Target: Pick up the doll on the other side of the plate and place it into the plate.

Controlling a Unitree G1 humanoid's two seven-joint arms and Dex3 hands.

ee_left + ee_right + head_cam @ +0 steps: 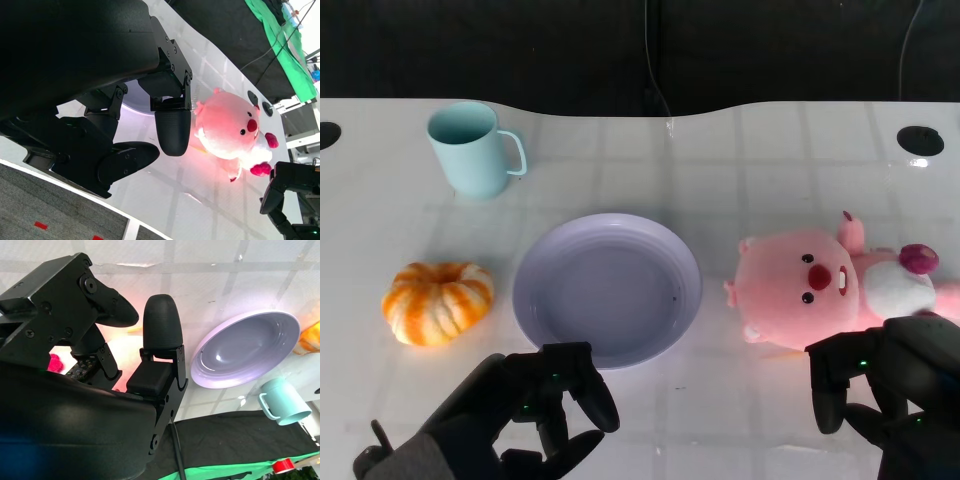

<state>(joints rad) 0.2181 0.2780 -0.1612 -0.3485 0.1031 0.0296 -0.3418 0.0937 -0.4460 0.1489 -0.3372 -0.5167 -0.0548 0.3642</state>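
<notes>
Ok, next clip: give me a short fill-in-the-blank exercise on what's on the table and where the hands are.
1. The plate between the pumpkin and the pink doll holds ____.
2. The mug standing beyond the pumpkin is coloured ____.
3. The hand closest to the doll is the robot's ____ hand.
4. The left hand holds ____.

Missing words: nothing; light blue; right; nothing
</notes>
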